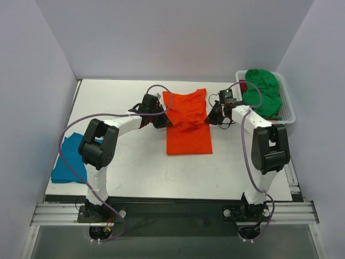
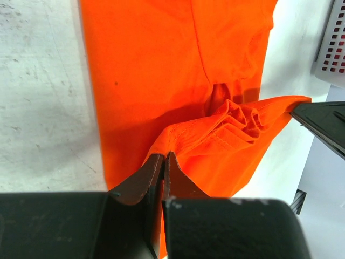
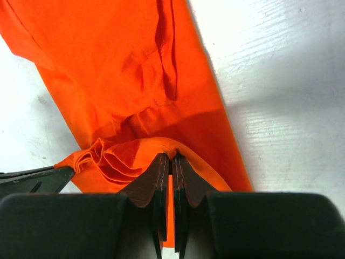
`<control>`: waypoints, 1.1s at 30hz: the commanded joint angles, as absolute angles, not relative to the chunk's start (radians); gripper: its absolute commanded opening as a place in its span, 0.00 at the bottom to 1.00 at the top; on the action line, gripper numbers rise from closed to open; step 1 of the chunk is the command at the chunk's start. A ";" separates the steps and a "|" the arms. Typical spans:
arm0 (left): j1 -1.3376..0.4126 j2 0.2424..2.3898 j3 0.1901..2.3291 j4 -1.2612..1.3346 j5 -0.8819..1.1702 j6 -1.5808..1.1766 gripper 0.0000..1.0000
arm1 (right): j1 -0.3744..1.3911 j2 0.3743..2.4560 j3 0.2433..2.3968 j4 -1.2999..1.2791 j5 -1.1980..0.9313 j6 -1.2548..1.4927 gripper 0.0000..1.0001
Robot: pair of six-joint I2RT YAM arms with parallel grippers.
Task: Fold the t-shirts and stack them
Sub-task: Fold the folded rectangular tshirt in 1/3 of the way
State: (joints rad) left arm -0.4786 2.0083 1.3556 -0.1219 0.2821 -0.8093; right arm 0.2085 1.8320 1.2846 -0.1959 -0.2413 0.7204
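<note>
The orange t-shirt (image 1: 186,129) lies as a long strip in the middle of the table. My left gripper (image 1: 161,120) is shut on its left edge (image 2: 163,156). My right gripper (image 1: 211,117) is shut on its right edge (image 3: 172,157). Between them a bunched fold of orange cloth (image 2: 237,121) is lifted off the rest of the shirt (image 3: 124,65). A teal t-shirt (image 1: 70,159) lies folded at the table's left edge. A green t-shirt (image 1: 263,94) and a bit of a dark red one (image 1: 243,85) are in the basket.
The white slatted basket (image 1: 288,108) stands at the back right, just behind my right arm; its corner shows in the left wrist view (image 2: 331,48). Each wrist view shows the other gripper's black finger across the cloth (image 2: 323,124) (image 3: 32,181).
</note>
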 commanded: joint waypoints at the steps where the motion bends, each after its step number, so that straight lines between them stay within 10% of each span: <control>1: -0.462 2.034 1.407 -0.106 0.319 -0.788 0.00 | 0.192 1.871 1.331 -0.198 -0.279 0.693 0.00; 4: -0.457 2.051 1.422 -0.100 0.328 -0.779 0.01 | 0.178 1.907 1.359 -0.192 -0.302 0.678 0.11; 9: -0.422 2.030 1.430 -0.069 0.348 -0.732 0.63 | 0.153 1.916 1.394 -0.193 -0.354 0.657 0.37; 12: -0.393 1.974 1.394 -0.044 0.377 -0.701 0.74 | 0.150 1.872 1.365 -0.193 -0.345 0.641 0.47; 16: -0.413 1.887 1.298 -0.014 0.370 -0.693 0.67 | 0.199 1.792 1.301 -0.192 -0.302 0.618 0.46; 24: -0.503 1.991 1.322 0.071 0.436 -0.758 0.06 | 0.316 1.873 1.334 -0.176 -0.293 0.635 0.22; 33: -0.457 2.154 1.413 0.035 0.361 -0.778 0.00 | 0.227 2.051 1.385 -0.146 -0.353 0.660 0.20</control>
State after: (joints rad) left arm -0.5007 2.1368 1.3674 0.0257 0.4034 -0.7673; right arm 0.2813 2.0315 1.3701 -0.1444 -0.3290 0.6434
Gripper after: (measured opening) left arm 0.047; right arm 0.204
